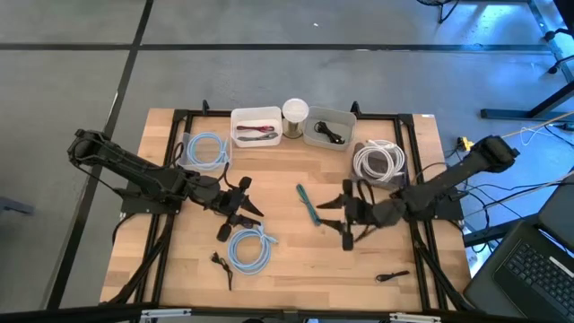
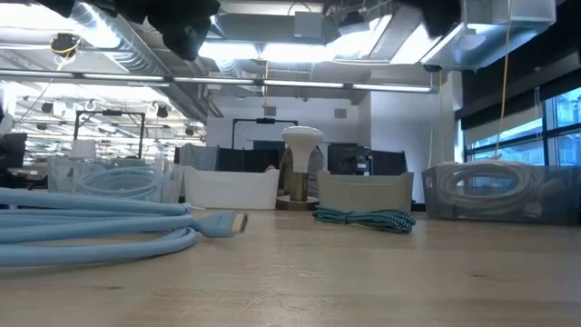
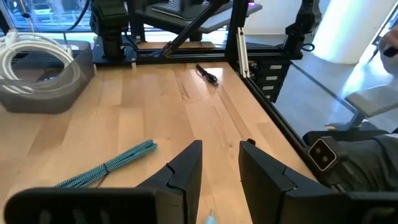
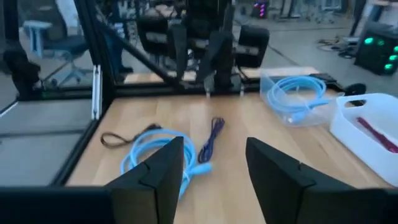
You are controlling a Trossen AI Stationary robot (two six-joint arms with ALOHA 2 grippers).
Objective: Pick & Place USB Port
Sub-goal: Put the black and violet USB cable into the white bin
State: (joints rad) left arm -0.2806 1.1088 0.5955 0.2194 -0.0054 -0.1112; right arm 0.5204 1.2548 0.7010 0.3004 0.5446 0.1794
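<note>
Both arms are leaning in over the bench (image 1: 287, 269) now, meeting near the middle. The teal braided cable (image 1: 308, 205) is lying just bench-centre, a short bundle with its long axis running from the back bins toward the front edge, tilted slightly.

The right pincer (image 1: 345, 215) is hovering just beside that cable, on the side away from the left arm, and its fingers are standing apart with nothing between them; its wrist view is showing clear air in the gap. The left pincer (image 1: 240, 205) is sitting on the far side of the teal cable, well apart from it, over the loose blue cable coil (image 1: 251, 247). Its fingers are parted to a narrow gap and empty as far as its wrist view is showing.

So the right arm is looking like the nearer one. Judging from here, it is needing a short sideways reach toward the left arm, with the fingers turned across the cable's long axis, to straddle it.

A second small black cable (image 1: 392, 276) is lying nearer the front edge than the teal one, off by the right arm.
</note>
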